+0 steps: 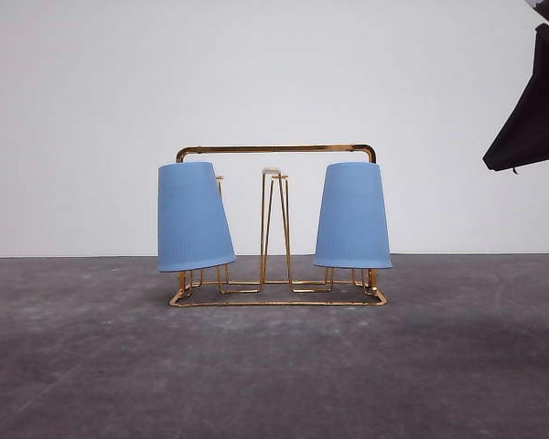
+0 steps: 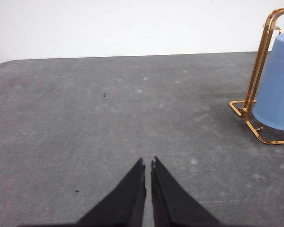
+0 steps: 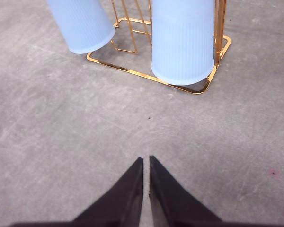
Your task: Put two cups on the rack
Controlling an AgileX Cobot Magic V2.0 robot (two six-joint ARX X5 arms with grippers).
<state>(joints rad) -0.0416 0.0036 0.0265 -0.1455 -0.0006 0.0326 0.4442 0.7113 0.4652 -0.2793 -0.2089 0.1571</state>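
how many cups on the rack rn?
2. One light-blue ribbed plastic cup hangs upside down on the left end of the gold wire rack, the other on the right end. Middle prong empty.

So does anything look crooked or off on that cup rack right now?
Slightly. The left cup hangs tilted on the rack, its open rim swung inward toward the middle. The right cup sits nearly straight. Nothing is damaged or fallen.

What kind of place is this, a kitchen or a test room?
Probably a test room, not a kitchen: a bare grey table, a plain white wall, and just a gold wire rack holding two blue cups.
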